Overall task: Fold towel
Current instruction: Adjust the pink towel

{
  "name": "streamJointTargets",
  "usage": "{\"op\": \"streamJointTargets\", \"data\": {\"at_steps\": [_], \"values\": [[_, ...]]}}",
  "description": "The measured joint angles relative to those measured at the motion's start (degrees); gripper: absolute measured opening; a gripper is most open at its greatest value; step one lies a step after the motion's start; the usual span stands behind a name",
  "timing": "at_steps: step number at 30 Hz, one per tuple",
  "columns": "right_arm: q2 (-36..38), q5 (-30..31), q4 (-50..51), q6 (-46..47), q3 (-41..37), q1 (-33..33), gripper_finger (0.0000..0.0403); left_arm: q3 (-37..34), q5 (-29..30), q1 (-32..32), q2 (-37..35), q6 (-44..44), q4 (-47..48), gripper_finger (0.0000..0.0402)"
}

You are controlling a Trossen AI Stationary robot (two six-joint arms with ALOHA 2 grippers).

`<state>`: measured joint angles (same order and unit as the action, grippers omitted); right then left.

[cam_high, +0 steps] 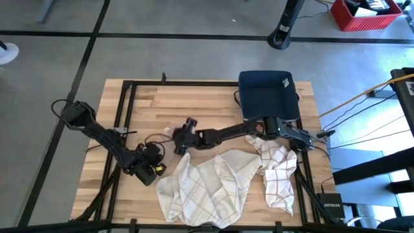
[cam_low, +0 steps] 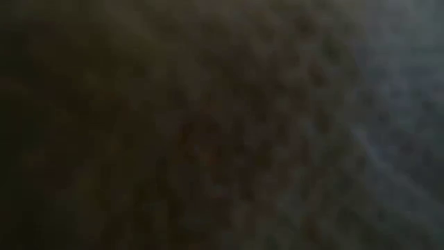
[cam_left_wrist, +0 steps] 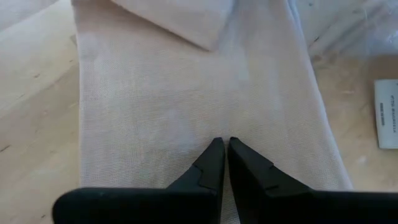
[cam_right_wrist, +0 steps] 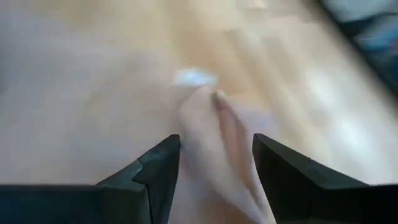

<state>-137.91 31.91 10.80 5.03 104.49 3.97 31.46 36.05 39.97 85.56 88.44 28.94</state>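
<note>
The left gripper (cam_left_wrist: pixel 224 144) has its two dark fingers pinched together on the plain, pale pinkish cloth towel (cam_left_wrist: pixel 199 99), whose fabric runs out flat ahead of the fingertips to a folded corner. From above, this gripper (cam_high: pixel 157 168) sits on this plain towel, beside a crumpled checked one, and the cloth lies between the two grippers on the light wooden table (cam_high: pixel 194 103). The right gripper (cam_right_wrist: pixel 214 152) stands parted, and a narrow bit of cloth lies in the gap, touching neither finger. Overhead it (cam_high: pixel 173 137) hangs over the same plain towel. Behind that arm a dark blue tray (cam_high: pixel 266 90) rests at the table's back edge.
</note>
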Motion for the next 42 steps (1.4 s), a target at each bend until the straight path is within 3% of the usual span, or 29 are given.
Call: {"op": "streamJointTargets", "data": {"at_steps": [3,6,10,15,17,28,33,38,42], "values": [[0.1,7.1,4.1,-0.5,-0.1,-1.6,0.0207,0.0,0.0,0.9,0.0,0.0,0.0,0.0017],[0.9,6.8,8.3,0.8,-0.2,-2.7,0.0207,0.0,0.0,1.8,0.0,0.0,0.0,0.0017],[3.9,-1.4,8.4,0.8,-0.1,-1.8,0.0207,0.0,-0.1,2.0,0.0,0.0,0.1,0.0017],[4.6,-17.6,3.5,-4.4,-0.1,1.5,0.0207,0.0,0.2,2.0,0.0,0.1,0.1,0.0017],[3.5,-20.4,1.2,-7.1,0.0,2.7,0.0207,0.0,0.2,2.0,0.0,0.1,0.1,0.0017],[-1.1,-2.2,0.5,-8.4,-0.1,2.0,0.0207,0.0,0.5,2.0,0.0,-0.3,-0.8,0.0017],[-0.7,1.5,-0.8,-8.0,0.9,1.2,0.0207,-0.1,0.6,2.0,0.0,-0.4,-0.8,0.0017],[-0.1,17.0,3.0,-4.1,1.1,-1.9,0.0207,-0.1,0.6,2.1,0.0,-0.4,-1.3,0.0017],[1.9,11.8,9.4,-0.2,2.6,-3.6,0.0207,-0.1,0.6,2.7,0.0,-0.4,-1.5,0.0017]]}}
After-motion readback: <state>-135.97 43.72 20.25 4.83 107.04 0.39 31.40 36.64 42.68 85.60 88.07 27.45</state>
